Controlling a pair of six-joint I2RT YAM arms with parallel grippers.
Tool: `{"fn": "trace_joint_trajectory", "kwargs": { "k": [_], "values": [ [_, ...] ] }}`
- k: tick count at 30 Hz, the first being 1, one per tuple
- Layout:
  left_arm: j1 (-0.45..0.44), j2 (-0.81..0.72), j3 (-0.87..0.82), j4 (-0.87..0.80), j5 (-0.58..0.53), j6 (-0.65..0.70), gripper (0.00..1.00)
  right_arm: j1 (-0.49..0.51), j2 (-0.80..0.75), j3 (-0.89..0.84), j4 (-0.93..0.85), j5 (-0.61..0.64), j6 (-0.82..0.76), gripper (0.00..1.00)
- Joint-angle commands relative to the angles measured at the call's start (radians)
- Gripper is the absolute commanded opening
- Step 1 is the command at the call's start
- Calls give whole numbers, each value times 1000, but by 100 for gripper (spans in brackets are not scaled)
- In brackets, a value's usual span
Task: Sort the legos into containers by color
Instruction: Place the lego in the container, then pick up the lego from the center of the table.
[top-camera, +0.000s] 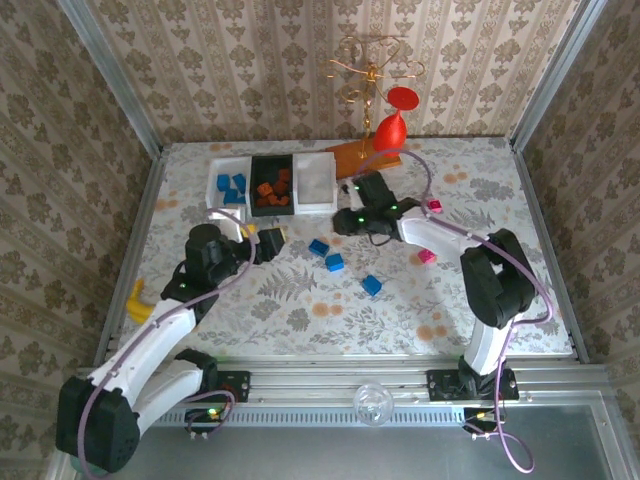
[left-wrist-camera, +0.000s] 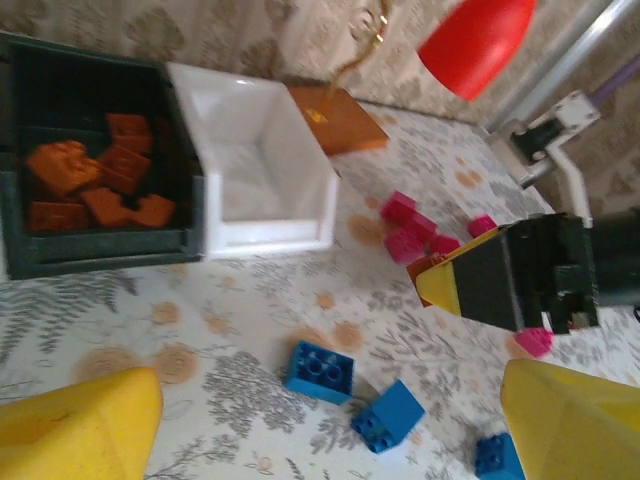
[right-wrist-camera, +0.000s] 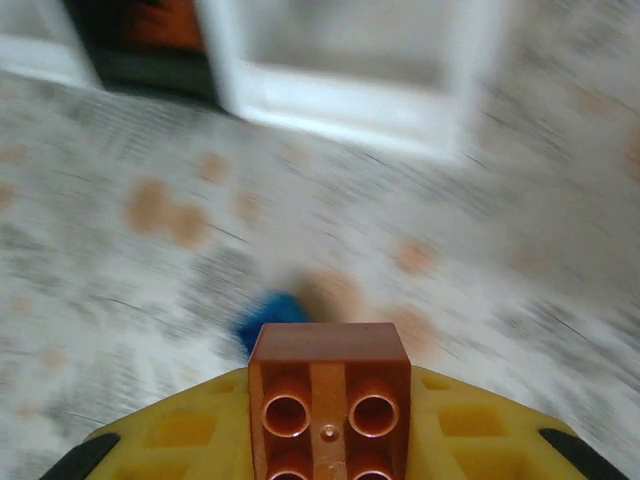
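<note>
Square brown-orange plastic brick with round sockets (right-wrist-camera: 330, 395), pinched tight between right gripper's (top-camera: 345, 219) moulded yellow fingers (right-wrist-camera: 180, 440), above floral tablecloth (top-camera: 300, 310), near smooth white rectangular bin (top-camera: 315, 208), left gripper (top-camera: 277, 240) spread wide, holding nothing, near studded blue bricks (left-wrist-camera: 320, 372)

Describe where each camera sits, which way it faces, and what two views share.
Top external: above, behind the bases, looking down at the table; left arm, right arm show.
Left wrist: faces the black bin and white bin; its fingertips show.
Right wrist: blurred, faces the white bin; right hand grips a brown brick.
Shared: wrist views both show that white bin.
</note>
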Motion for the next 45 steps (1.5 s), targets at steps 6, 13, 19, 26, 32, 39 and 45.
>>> {"fn": "trace_joint_trajectory", "kwargs": {
  "k": [6, 13, 19, 26, 32, 39, 45],
  "values": [
    [45, -93, -32, -153, -49, -6, 90, 81, 293, 358, 282, -43, 78, 30],
    [49, -157, -52, -222, -19, 8, 90, 87, 606, 773, 197, 84, 76, 32],
    [51, -197, -61, -267, -13, 22, 90, 76, 862, 1253, -62, 121, 44, 47],
    [49, -197, -98, -212, 44, -2, 90, 71, 644, 1066, -81, 100, -33, 63],
    [17, -153, -100, -134, 131, 10, 89, 60, 203, 425, 30, 216, -118, 70],
    [-107, -44, -78, -2, 137, 32, 89, -53, -89, -32, -94, 358, -83, 75],
    [-182, 68, -34, 62, 107, 37, 88, -181, -92, -131, -126, 352, -22, 74]
  ]
}}
